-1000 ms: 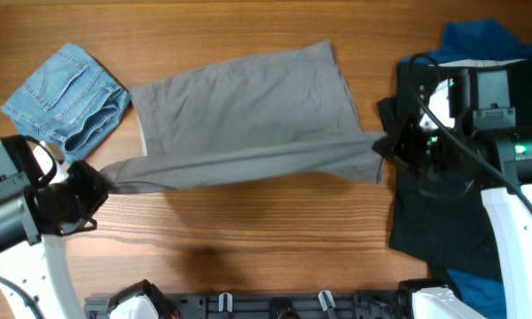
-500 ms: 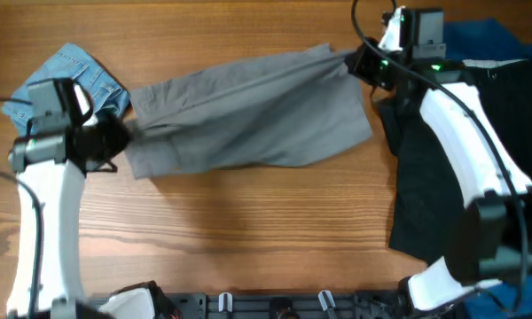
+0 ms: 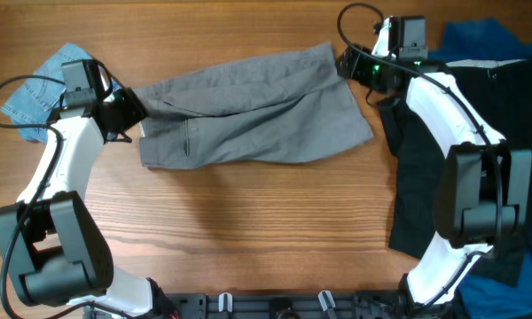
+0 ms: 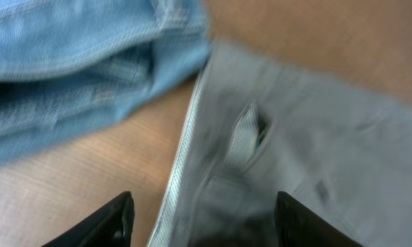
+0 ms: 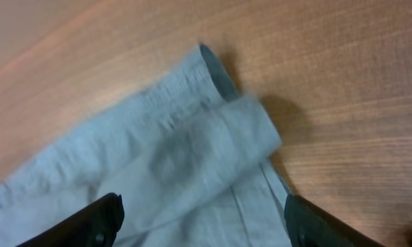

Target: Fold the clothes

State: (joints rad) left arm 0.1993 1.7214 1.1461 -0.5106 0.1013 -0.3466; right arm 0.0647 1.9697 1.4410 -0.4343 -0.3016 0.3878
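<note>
The grey shorts (image 3: 257, 115) lie folded in half lengthways across the far middle of the table, with a slit pocket showing near their left end. My left gripper (image 3: 131, 110) is open at the left end of the shorts. In the left wrist view its fingers (image 4: 117, 219) straddle the waistband edge of the grey cloth (image 4: 316, 158) without pinching it. My right gripper (image 3: 348, 64) is open at the far right corner. In the right wrist view its fingers (image 5: 89, 223) stand wide over the doubled grey corner (image 5: 178, 158).
Folded light-blue denim shorts (image 3: 35, 80) lie at the far left, right beside the left gripper, and fill the upper left of the left wrist view (image 4: 69, 62). A black garment (image 3: 417, 195) covers the right side, with a dark-blue piece (image 3: 474, 40) behind it.
Both grippers carried the near edge of the grey shorts away to the far edge, doubling them over. Both then opened and let go of the cloth.
</note>
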